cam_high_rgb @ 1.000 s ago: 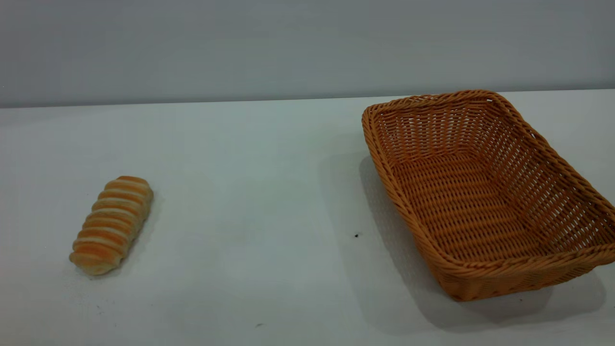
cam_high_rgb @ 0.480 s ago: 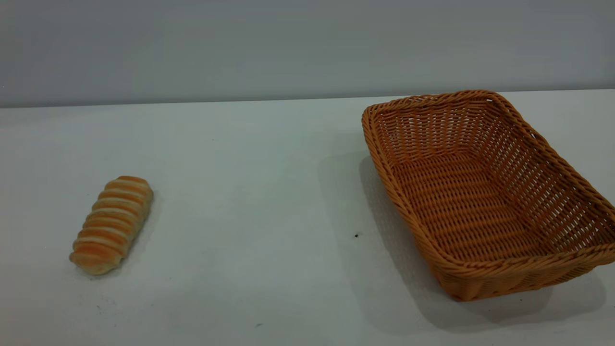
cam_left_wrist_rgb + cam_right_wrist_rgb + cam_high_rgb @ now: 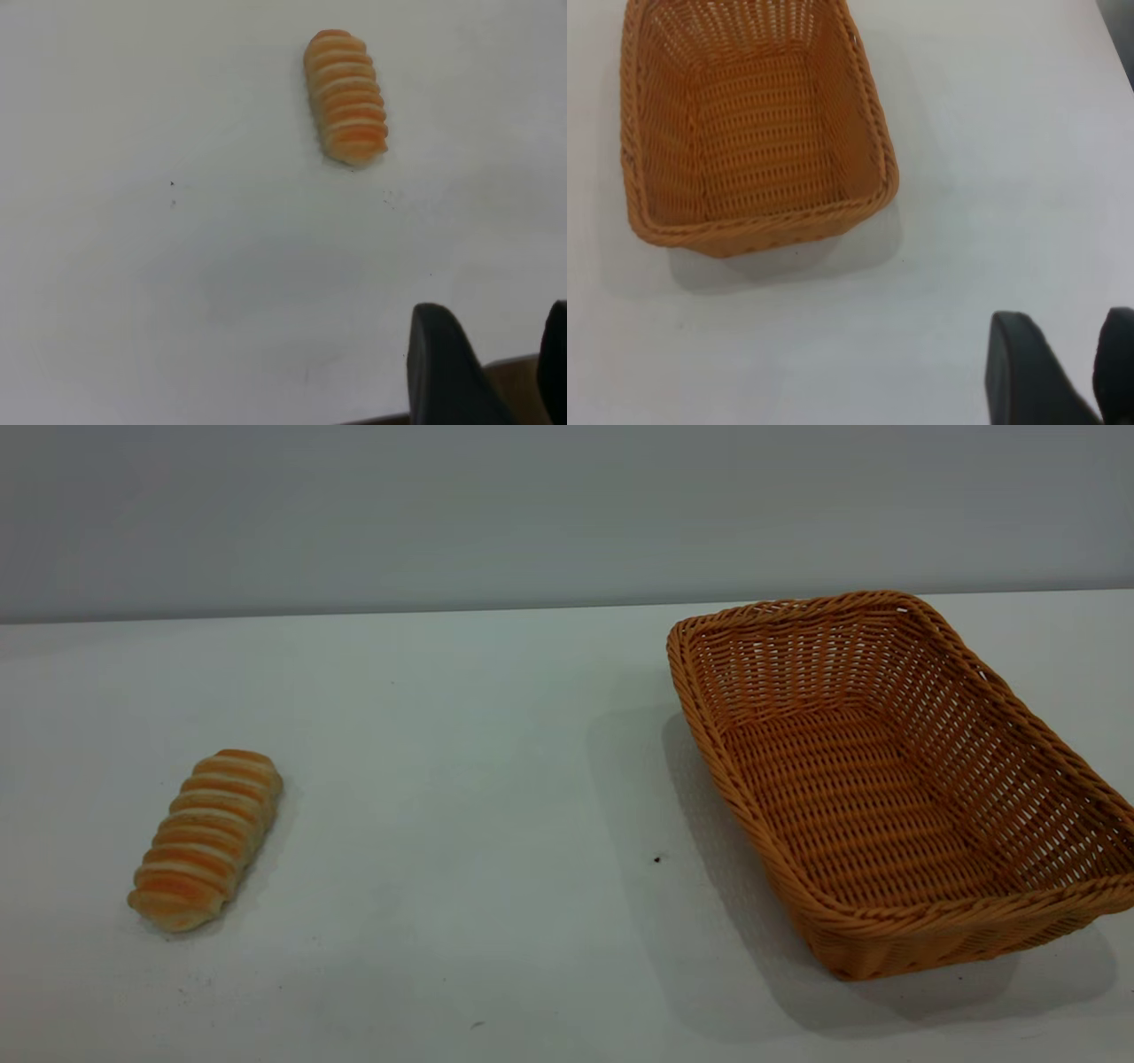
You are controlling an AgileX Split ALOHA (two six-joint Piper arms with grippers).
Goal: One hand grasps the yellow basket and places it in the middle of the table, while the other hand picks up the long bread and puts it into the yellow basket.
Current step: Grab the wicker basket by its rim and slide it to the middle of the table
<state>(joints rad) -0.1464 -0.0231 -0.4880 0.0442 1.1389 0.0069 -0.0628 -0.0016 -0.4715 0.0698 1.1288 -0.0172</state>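
Long bread (image 3: 345,96) lies well ahead of left end effector (image 3: 490,367), fingers apart — long axis pointing toward it; right end effector (image 3: 1063,372), also apart, nearer yellow basket (image 3: 877,168).

Plain grey wall (image 3: 532,514) behind the far edge of the work surface; unmarked, evenly lit; tiny dark speck (image 3: 657,859) on the white top right of centre; another small speck (image 3: 477,1025) close to the near edge; faint scatter of specks (image 3: 172,184) in the left wrist view; brown strip (image 3: 505,367) beyond the white edge there.
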